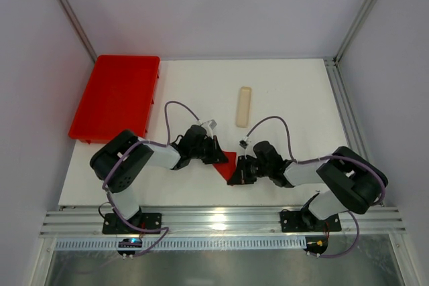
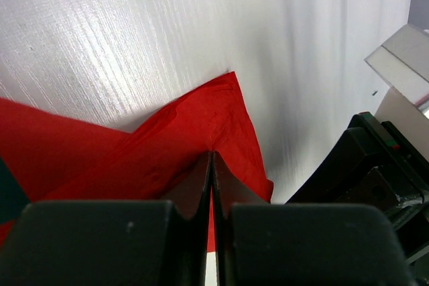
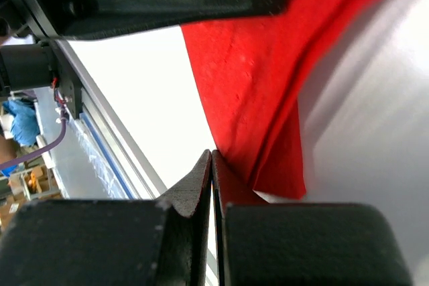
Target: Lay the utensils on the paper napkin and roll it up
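The paper napkin point(image 1: 230, 163) lies crumpled and folded between my two grippers near the table's front middle. Only a small red wedge of it shows from above. My left gripper point(image 1: 219, 156) is shut, its tips point(image 2: 212, 156) resting on the napkin's point(image 2: 181, 132) raised folds. My right gripper point(image 1: 237, 173) is shut, its tips point(image 3: 212, 155) at the napkin's point(image 3: 268, 78) folded edge. A dark teal patch point(image 2: 9, 195), possibly a utensil, peeks out at the left edge of the left wrist view. Otherwise the utensils are hidden.
A big red plastic tray point(image 1: 117, 95) sits at the back left, overhanging the table edge. A pale beige oblong strip point(image 1: 244, 106) lies behind the grippers. The right arm's black body point(image 2: 375, 165) is close to the left gripper. Metal rails run along the near edge.
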`<state>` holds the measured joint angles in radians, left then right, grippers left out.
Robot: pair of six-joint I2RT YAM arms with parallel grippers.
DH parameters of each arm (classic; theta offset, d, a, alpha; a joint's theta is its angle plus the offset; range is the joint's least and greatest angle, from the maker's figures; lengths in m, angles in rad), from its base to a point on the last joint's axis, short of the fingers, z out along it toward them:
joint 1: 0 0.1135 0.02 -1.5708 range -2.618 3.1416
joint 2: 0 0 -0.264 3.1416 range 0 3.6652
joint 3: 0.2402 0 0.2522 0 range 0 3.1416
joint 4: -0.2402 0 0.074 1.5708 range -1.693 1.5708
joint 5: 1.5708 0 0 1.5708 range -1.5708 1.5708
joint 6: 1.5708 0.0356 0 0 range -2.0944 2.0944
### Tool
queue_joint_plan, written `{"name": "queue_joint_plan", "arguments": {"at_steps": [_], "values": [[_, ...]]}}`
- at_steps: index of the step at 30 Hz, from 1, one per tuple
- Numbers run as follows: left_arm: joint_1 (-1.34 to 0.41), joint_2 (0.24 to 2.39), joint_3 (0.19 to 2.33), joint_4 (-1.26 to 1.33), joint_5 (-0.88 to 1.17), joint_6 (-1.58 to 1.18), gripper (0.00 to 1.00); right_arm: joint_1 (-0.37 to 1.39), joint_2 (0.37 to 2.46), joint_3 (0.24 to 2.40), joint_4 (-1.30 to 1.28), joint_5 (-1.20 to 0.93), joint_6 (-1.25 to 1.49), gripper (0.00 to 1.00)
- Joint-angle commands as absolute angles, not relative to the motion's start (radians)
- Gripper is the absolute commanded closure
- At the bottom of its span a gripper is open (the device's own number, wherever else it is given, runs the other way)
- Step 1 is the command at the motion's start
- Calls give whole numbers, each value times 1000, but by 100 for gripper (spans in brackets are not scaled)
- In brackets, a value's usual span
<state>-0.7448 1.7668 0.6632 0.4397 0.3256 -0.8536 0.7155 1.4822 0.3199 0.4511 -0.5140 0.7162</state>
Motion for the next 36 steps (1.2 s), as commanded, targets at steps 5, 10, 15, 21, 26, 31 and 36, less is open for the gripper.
{"name": "queue_joint_plan", "arguments": {"at_steps": [5, 10, 15, 21, 26, 31, 36], "values": [[-739, 1816, 630, 314, 272, -804, 100, 727, 1226, 301, 171, -312, 700, 96], [-739, 1807, 630, 313, 278, -802, 100, 727, 1002, 331, -38, -206, 684, 83], [-739, 1807, 627, 321, 287, -805, 100, 719, 1011, 403, -107, -123, 638, 53], [-739, 1799, 626, 322, 296, -807, 100, 698, 1216, 488, -26, -163, 575, 43], [-739, 1796, 634, 316, 307, -804, 100, 698, 1336, 537, 37, -196, 537, 43], [-739, 1792, 640, 308, 310, -799, 100, 698, 1390, 569, 15, -204, 503, 48], [-739, 1795, 652, 299, 318, -796, 100, 709, 1414, 581, 0, -218, 485, 57]]}}
